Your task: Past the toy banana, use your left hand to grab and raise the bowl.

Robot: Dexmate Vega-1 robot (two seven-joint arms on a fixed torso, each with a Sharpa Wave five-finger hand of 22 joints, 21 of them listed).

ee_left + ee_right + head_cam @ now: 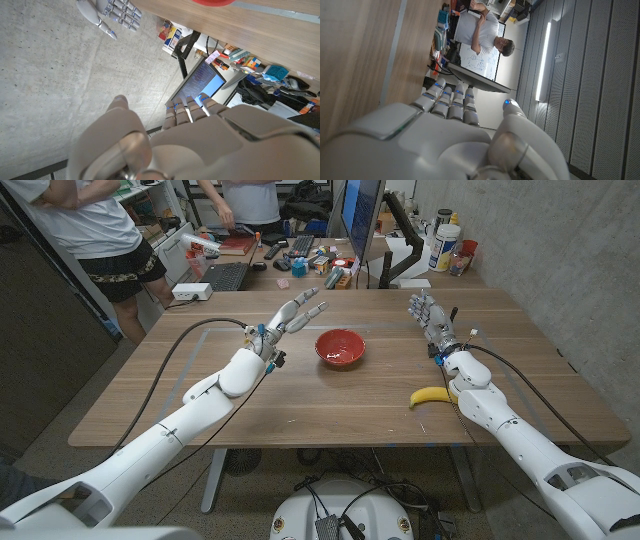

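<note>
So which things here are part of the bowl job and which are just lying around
Part of the job:
red bowl
toy banana
left hand, open, beside the bowl

Just lying about:
right hand, open, idle
monitor, keyboard and clutter behind the table

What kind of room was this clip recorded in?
Most likely a robotics lab or workshop. Behind the wooden table stands a cluttered desk with a monitor, a keyboard and loose parts, next to a bare concrete wall. Two people stand at the back.
</note>
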